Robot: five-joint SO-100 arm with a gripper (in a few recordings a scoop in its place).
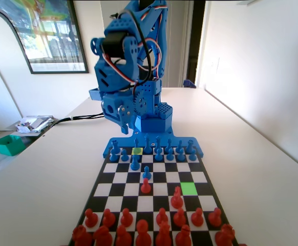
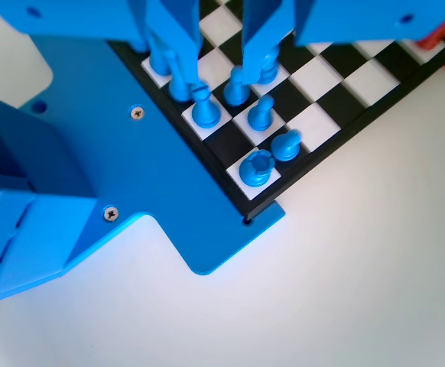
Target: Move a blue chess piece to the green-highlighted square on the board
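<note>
The board (image 1: 116, 189) runs away from the fixed camera toward the blue arm. The green-highlighted square (image 1: 188, 188) lies right of centre and is bare. Several blue chess pieces fill the far rows; one blue pawn (image 1: 147, 172) stands out alone near the centre and another (image 1: 134, 163) just behind it. My gripper (image 1: 122, 119) hangs above the arm's base behind the board's far left corner. In the wrist view the gripper (image 2: 221, 73) is mostly shut, its jaws slightly apart over the corner of the board (image 2: 337, 84). Nothing sits between them, and blue pieces (image 2: 205, 109) stand below.
A paler yellow-green square (image 1: 136, 150) lies under a blue piece in the far blue rows. Red pieces (image 1: 146, 185) crowd the near rows, and one red piece (image 1: 177, 197) stands just left of the green square. A green box (image 1: 8, 145) and papers lie at the far left.
</note>
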